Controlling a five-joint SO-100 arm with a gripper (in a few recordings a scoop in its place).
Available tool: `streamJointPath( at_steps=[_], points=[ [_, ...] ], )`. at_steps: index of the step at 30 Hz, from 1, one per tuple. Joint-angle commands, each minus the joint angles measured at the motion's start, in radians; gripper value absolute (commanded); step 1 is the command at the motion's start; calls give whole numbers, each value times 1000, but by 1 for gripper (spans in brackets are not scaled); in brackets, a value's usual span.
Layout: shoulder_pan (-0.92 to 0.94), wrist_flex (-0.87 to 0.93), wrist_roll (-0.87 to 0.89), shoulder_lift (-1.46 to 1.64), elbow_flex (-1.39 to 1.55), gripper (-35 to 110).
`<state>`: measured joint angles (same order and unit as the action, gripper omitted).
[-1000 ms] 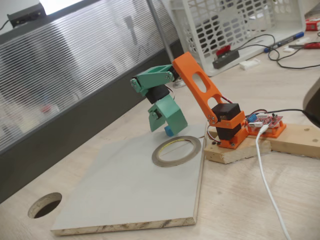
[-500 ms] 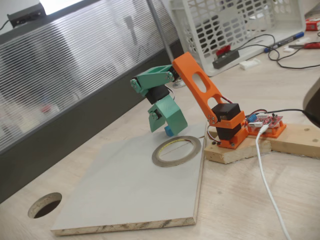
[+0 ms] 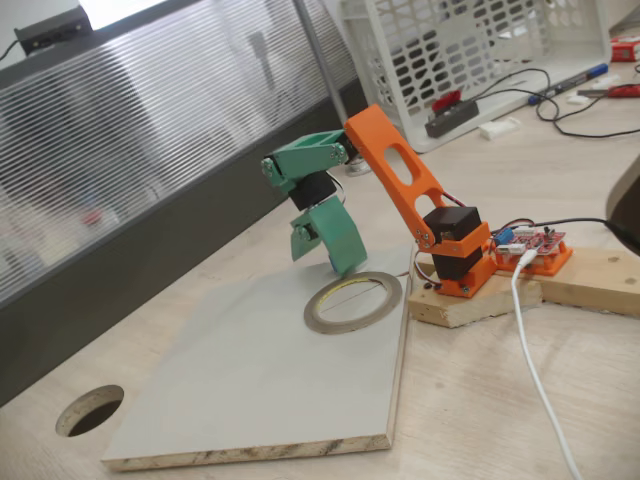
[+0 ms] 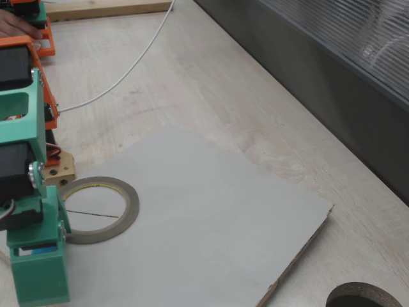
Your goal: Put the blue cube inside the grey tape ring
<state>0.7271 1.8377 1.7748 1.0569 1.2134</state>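
My green gripper [image 3: 332,260] reaches down to the grey board [image 3: 250,380], just behind the far left rim of the grey tape ring [image 3: 322,318]. Its fingers stand wide apart. In a fixed view the gripper hides the blue cube. In the other fixed view a sliver of the blue cube [image 4: 39,251] shows between the fingers of the gripper [image 4: 38,263], and the tape ring [image 4: 131,208] lies flat beside it on the board [image 4: 211,211]. The ring's hole holds nothing.
The orange arm base [image 3: 460,262] stands on a wooden block [image 3: 470,305] right of the ring, with a red circuit board [image 3: 537,245] and a white cable [image 3: 535,370]. A round hole [image 3: 90,410] is cut in the tabletop. A white basket [image 3: 470,50] stands behind.
The gripper has dropped and its fingers have come down wide open around the blue cube, which showed beside the broad finger before and is now covered. The ring has not moved.
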Motion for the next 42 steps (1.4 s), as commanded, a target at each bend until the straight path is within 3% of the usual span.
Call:
streamJointPath(
  at_steps=[1, 5, 18, 33, 42],
  points=[
    [21, 8, 14, 12, -5, 100],
    [21, 3, 15, 17, -5, 92],
    [21, 2, 15, 29, -20, 49],
    [21, 0, 17, 31, -20, 31],
    [20, 0, 17, 35, -23, 13]
  ],
)
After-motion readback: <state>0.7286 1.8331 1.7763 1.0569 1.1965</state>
